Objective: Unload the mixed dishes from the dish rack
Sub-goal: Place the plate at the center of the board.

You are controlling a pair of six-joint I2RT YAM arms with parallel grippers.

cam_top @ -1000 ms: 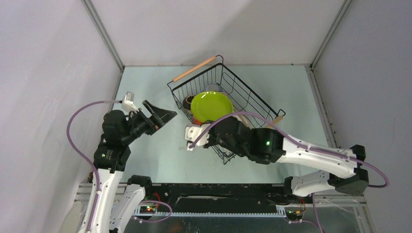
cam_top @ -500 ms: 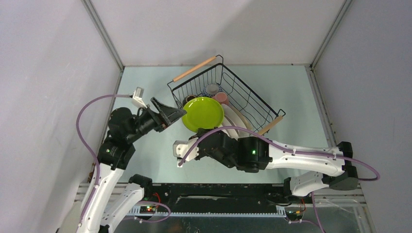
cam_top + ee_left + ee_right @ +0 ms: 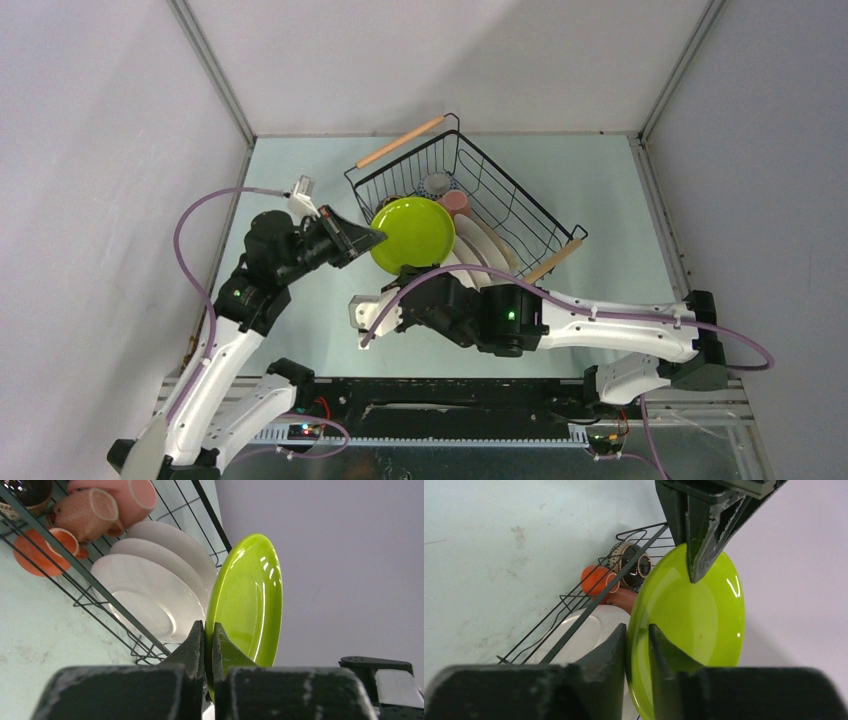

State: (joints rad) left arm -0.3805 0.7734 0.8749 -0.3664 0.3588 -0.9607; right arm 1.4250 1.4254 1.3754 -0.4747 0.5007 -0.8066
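A glossy, plain lime-green plate [image 3: 412, 235] is held roughly flat above the near-left side of the black wire dish rack [image 3: 505, 195], which sits askew on the pale desk [image 3: 300, 180]. The left pincer [image 3: 208, 630] is clamped on the plate's left rim. The right pincer [image 3: 638, 630] straddles its near rim, but I cannot tell whether it presses. Only the top view shows the rack's wooden handles [image 3: 400, 142]. The left wrist view shows three upright white plates [image 3: 150, 600], pink mugs [image 3: 115, 500] and an orange cup [image 3: 47, 552]. The right wrist view shows a dark patterned cup [image 3: 630, 570] more fully.
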